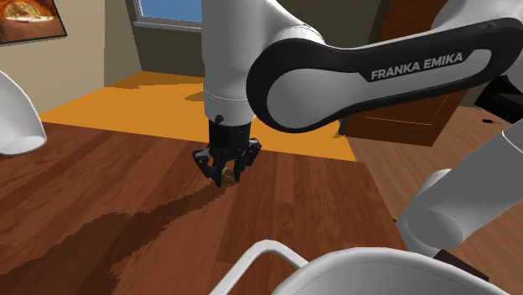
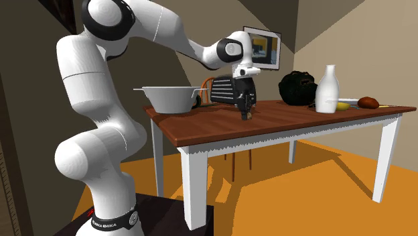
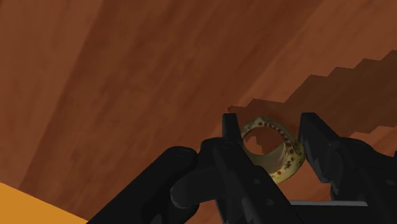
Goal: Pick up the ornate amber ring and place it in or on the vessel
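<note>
The ring (image 3: pixel 273 147) is gold-amber with small red dots around its band. It sits between my black gripper's (image 3: pixel 272 130) two fingers, which press on it from both sides. In the shoulder view the gripper (image 1: pixel 225 176) points straight down at the brown wooden table (image 1: pixel 126 193), with the ring (image 1: pixel 228 176) at its tips just above the surface. A wide white bowl-like vessel (image 2: pixel 171 98) with a thin handle stands on the table corner closest to the arm's base; its rim (image 1: pixel 369 266) fills the shoulder view's lower edge. The gripper (image 2: pixel 246 114) is to the right of it in the second exterior view.
A tall white bottle (image 2: pixel 327 88), a black bag (image 2: pixel 297 88), a brown lump (image 2: pixel 368 102) and a yellow item (image 2: pixel 343 106) stand further along the table. A white rounded object (image 1: pixel 17 117) is at the shoulder view's left. The floor (image 1: pixel 151 105) is orange.
</note>
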`<state>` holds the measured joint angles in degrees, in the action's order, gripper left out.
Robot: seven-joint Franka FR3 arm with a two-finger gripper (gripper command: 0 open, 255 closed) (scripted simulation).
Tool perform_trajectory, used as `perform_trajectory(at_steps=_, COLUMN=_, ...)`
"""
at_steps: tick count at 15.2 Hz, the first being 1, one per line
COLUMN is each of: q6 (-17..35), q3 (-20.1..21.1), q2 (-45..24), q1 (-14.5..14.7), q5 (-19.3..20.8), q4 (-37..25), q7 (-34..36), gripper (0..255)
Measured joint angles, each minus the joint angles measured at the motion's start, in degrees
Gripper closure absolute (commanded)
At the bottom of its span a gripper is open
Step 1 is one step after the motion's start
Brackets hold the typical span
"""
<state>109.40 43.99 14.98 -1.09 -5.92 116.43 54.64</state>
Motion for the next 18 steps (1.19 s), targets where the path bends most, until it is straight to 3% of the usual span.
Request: perform_trajectory(at_steps=18, q6=-13.38, q3=-0.69, q2=-1.43, q1=-0.82, q5=1.26, q4=-14.3, q7=0.07, gripper=255)
